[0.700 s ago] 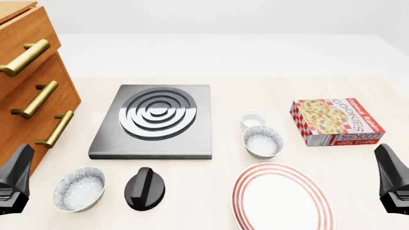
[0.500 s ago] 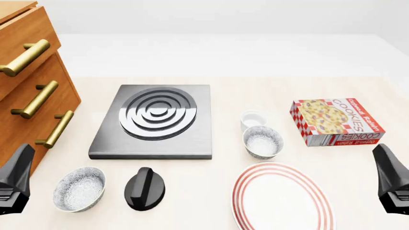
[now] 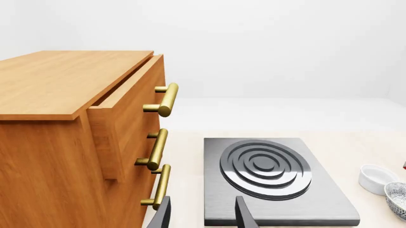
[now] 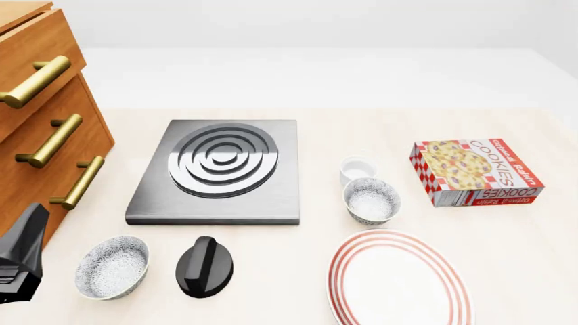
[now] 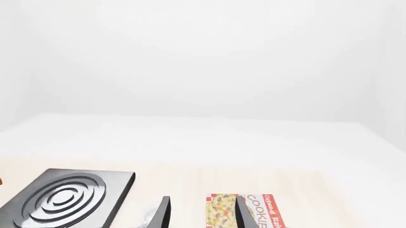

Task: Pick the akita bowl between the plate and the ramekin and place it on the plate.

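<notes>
Speckled grey-and-white, deep and round with a pale rim, the akita bowl [image 4: 371, 200] sits directly between your landmark, the large flat white plate with concentric red rings [image 4: 399, 279], and the small plain white straight-sided ramekin [image 4: 358, 168]. It touches or nearly touches the ramekin on its far side and lies just beyond the plate's far rim, upright and empty.

Left of the plate stands a black oval knob-like object [image 4: 204, 267], and farther left again a second speckled grey bowl [image 4: 111, 267], the look-alike, well apart from the plate. Beyond and left of the plate lies a dark grey square hob slab with raised concentric rings [image 4: 219, 170]. Beyond and right of the plate rests a red-and-white cookie box with a printed biscuit picture [image 4: 476, 172]. A wooden drawer cabinet with brass bar handles [image 4: 40, 135] stands far to the plate's left.

Your left gripper [image 3: 201, 213] shows its two dark fingertips parted with clear space between them, gripping nothing; in the front view its body [image 4: 21, 254] appears low at the left edge, near the look-alike bowl. Your right gripper [image 5: 200, 213] likewise has its fingers spread and empty; it does not appear in the front view. From the left wrist camera you can see the ramekin [image 3: 378, 178] and an edge of the akita bowl [image 3: 397, 197].
</notes>
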Tool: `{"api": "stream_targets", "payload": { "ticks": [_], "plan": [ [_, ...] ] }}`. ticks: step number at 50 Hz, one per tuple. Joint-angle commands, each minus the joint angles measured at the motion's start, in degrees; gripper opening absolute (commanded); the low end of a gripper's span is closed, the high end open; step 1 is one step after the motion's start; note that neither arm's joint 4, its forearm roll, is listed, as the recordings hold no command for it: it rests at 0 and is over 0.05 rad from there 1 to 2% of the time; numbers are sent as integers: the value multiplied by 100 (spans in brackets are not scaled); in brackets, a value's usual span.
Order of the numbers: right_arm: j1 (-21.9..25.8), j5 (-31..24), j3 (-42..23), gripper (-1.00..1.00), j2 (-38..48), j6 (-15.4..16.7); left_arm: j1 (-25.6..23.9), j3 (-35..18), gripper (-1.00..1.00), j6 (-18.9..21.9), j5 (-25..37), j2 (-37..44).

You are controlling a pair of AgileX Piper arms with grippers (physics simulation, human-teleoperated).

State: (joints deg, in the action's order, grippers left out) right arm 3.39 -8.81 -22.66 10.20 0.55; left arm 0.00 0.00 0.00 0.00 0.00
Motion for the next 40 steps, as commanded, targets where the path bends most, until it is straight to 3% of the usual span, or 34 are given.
{"api": "stream_targets", "payload": {
  "ticks": [1,4,6,7,8,14,20,21,26,27,28,30,34,36,40],
  "plan": [
    [227,-510,-1505,100,856,275,0,0,100,0,0,0],
    [-123,-633,-1877,100,1459,316,0,0,100,0,0,0],
    [97,-685,-2059,100,1468,323,0,0,100,0,0,0],
    [-76,-743,-2171,100,1619,409,0,0,100,0,0,0],
    [185,-804,-2347,100,1793,315,0,0,100,0,0,0],
    [452,-1369,-3377,100,2854,184,0,0,100,0,0,0],
    [471,-1976,-4333,100,3641,314,0,0,100,0,0,0],
    [568,-2108,-4552,100,3787,188,0,0,100,0,0,0],
    [345,-2620,-5127,100,4350,203,0,0,100,0,0,0],
    [439,-2784,-5318,100,4504,67,0,0,100,0,0,0],
    [297,-2929,-5377,100,4592,122,0,0,100,0,0,0],
    [543,-3101,-5557,100,4761,-33,0,0,100,0,0,0],
    [363,-3432,-5813,100,4986,109,0,0,100,0,0,0],
    [600,-3531,-5984,100,5153,10,0,0,100,0,0,0],
    [507,-3764,-6174,100,5494,41,0,0,100,0,0,0]
  ]
}}
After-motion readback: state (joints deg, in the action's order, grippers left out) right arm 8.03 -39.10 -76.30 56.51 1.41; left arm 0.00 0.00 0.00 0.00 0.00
